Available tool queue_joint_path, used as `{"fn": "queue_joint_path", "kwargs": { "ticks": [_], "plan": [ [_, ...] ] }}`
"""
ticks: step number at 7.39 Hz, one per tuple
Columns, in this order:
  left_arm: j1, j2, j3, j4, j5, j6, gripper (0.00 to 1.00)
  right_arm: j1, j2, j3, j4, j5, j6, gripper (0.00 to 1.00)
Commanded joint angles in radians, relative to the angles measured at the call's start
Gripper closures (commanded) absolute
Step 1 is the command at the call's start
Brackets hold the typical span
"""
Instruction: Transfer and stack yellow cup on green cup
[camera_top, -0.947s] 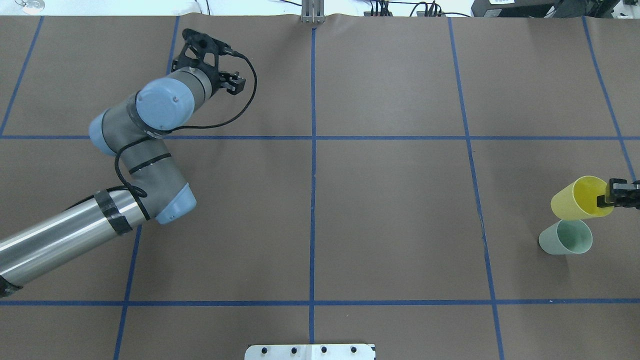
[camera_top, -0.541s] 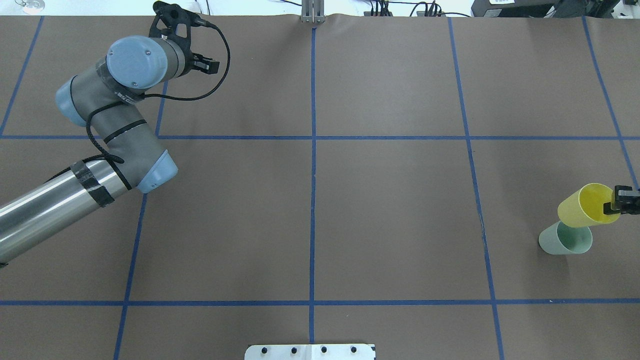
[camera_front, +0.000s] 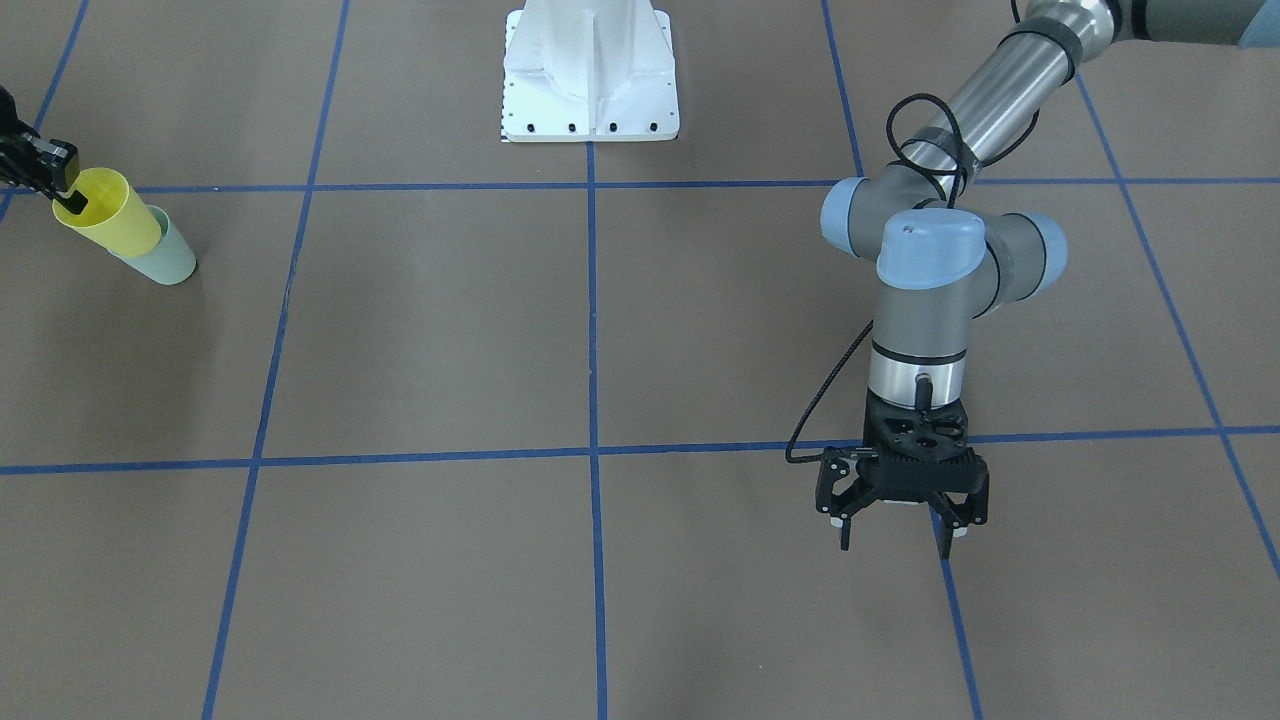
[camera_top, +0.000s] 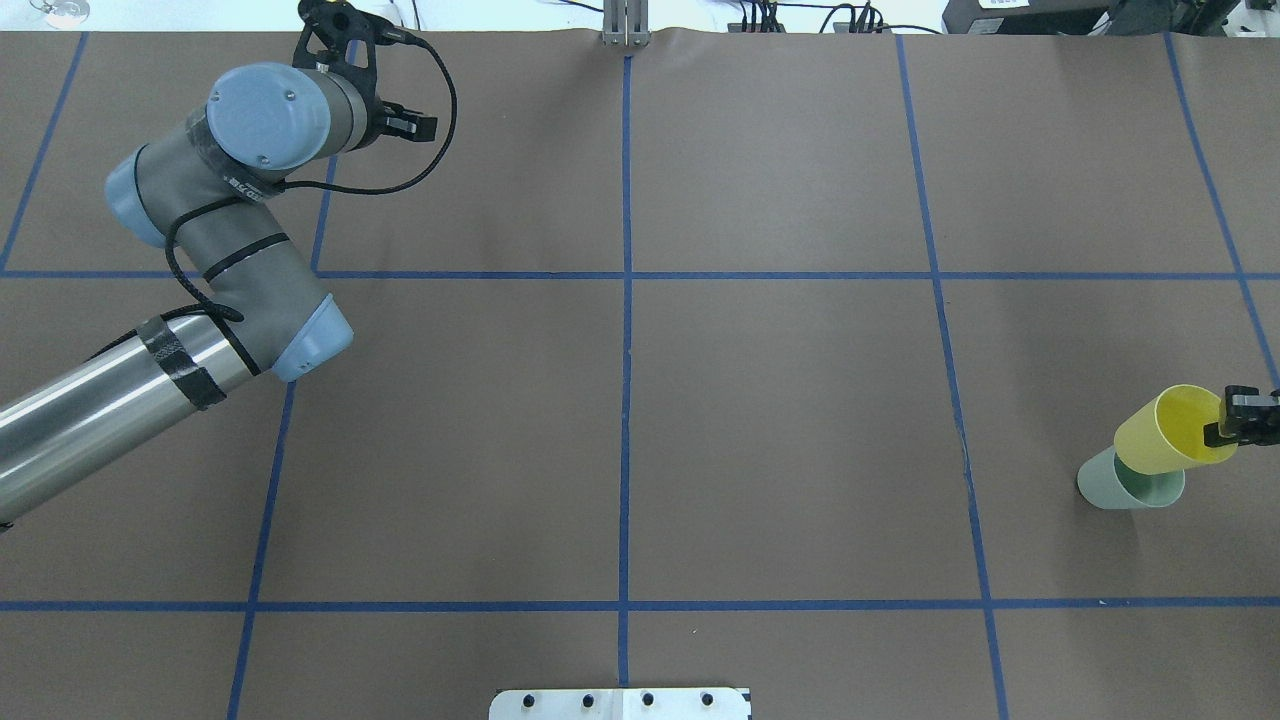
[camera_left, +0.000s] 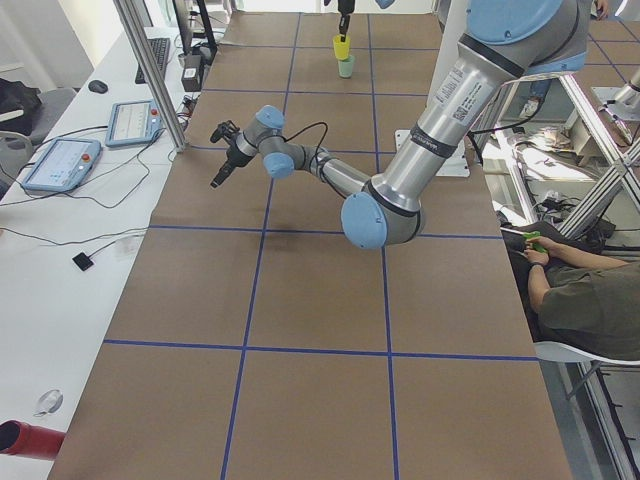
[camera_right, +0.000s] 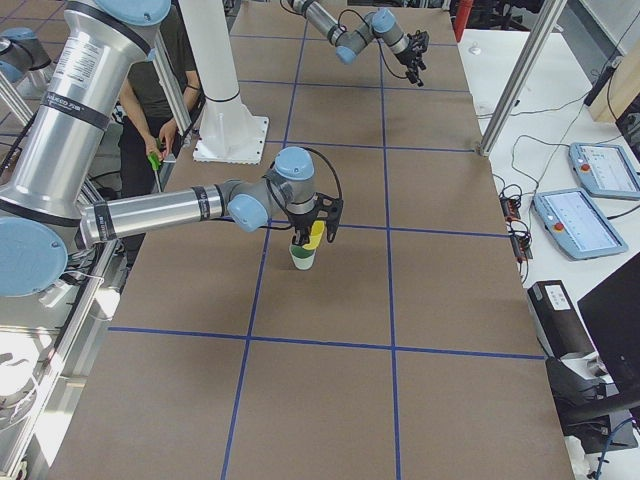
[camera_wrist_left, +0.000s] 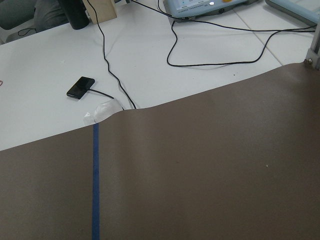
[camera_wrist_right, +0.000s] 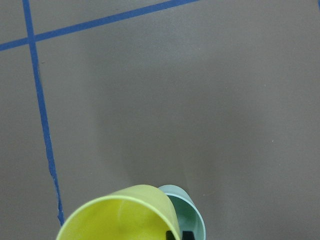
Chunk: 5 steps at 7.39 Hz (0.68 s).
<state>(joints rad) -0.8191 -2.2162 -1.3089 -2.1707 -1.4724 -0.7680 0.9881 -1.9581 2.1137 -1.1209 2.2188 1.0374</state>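
The yellow cup (camera_top: 1165, 438) hangs tilted at the table's right edge, and my right gripper (camera_top: 1232, 422) is shut on its rim, one finger inside. Its base overlaps the mouth of the upright green cup (camera_top: 1125, 487). How deep it sits I cannot tell. The front view shows the yellow cup (camera_front: 108, 215), green cup (camera_front: 172, 263) and right gripper (camera_front: 58, 178). In the right wrist view the yellow cup (camera_wrist_right: 120, 215) covers most of the green cup (camera_wrist_right: 192, 220). My left gripper (camera_front: 895, 535) is open and empty, far away near the table's far left corner (camera_top: 405, 122).
The white robot base (camera_front: 590, 80) stands at the table's near middle. Blue tape lines (camera_top: 625, 400) divide the brown table cover. Beyond the far edge lie cables (camera_wrist_left: 200, 55) and a small black device (camera_wrist_left: 80, 86).
My right gripper has carried the yellow cup down and toward the green cup, so its base now overlaps the mouth. My left arm has drawn back toward the far left corner.
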Motion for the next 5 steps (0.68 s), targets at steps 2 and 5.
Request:
{"fn": "queue_joint_path", "kwargs": {
  "ticks": [2, 5],
  "plan": [
    [0.001, -0.002, -0.001, 0.0, 0.0, -0.022, 0.01, 0.001, -0.019, -0.003, 0.001, 0.027, -0.017, 1.0],
    [0.001, 0.0, -0.009, 0.0, 0.0, -0.024, 0.01, 0.0, -0.027, -0.02, 0.003, 0.025, -0.037, 1.0]
  ]
}}
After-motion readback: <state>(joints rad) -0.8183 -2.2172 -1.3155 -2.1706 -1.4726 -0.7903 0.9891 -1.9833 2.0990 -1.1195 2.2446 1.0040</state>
